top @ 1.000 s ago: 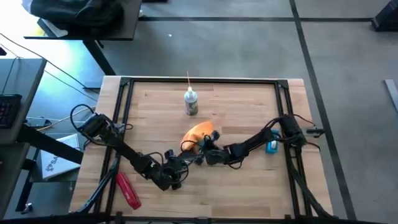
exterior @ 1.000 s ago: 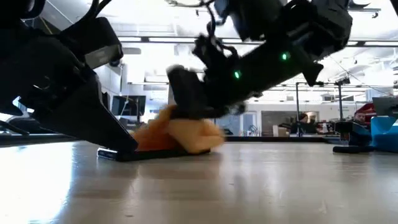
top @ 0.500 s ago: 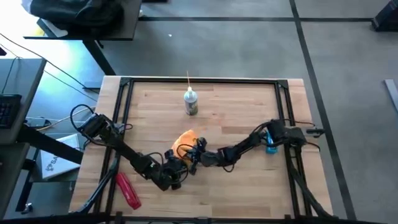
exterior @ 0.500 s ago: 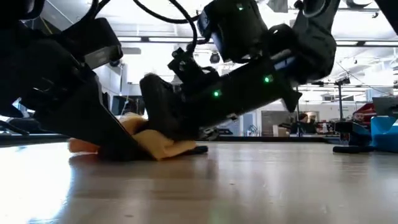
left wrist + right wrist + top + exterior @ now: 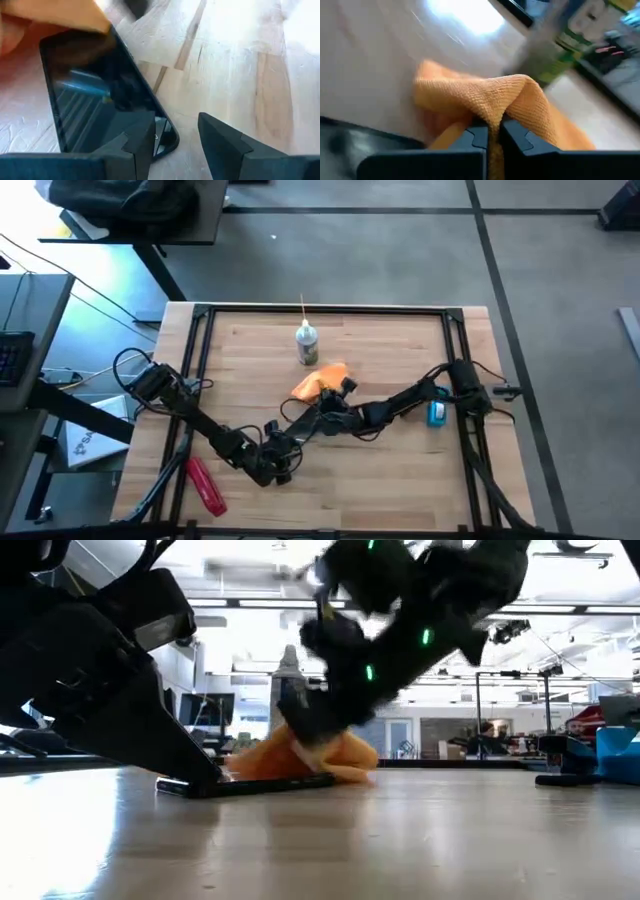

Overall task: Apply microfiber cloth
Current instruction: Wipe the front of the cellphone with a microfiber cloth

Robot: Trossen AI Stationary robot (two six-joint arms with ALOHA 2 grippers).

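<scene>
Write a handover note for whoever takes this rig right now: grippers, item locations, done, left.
Right gripper: shut on the microfiber cloth, mid-table at the phone's far end, near the spray bottle.
Left gripper: open, down astride the near end of the black phone, which lies flat.
Red tool lies at the front left, untouched.
Done: cloth picked up and brought onto the phone.
Left: judging by this, keep wiping the screen, then release.

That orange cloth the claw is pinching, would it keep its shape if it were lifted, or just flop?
It would probably flop. In the right wrist view the microfiber cloth bunches into a soft fold where the right gripper pinches it. In the low view it slumps in a loose heap, so it is likely light and limp. Its knitted texture suggests it is not slippery.
</scene>
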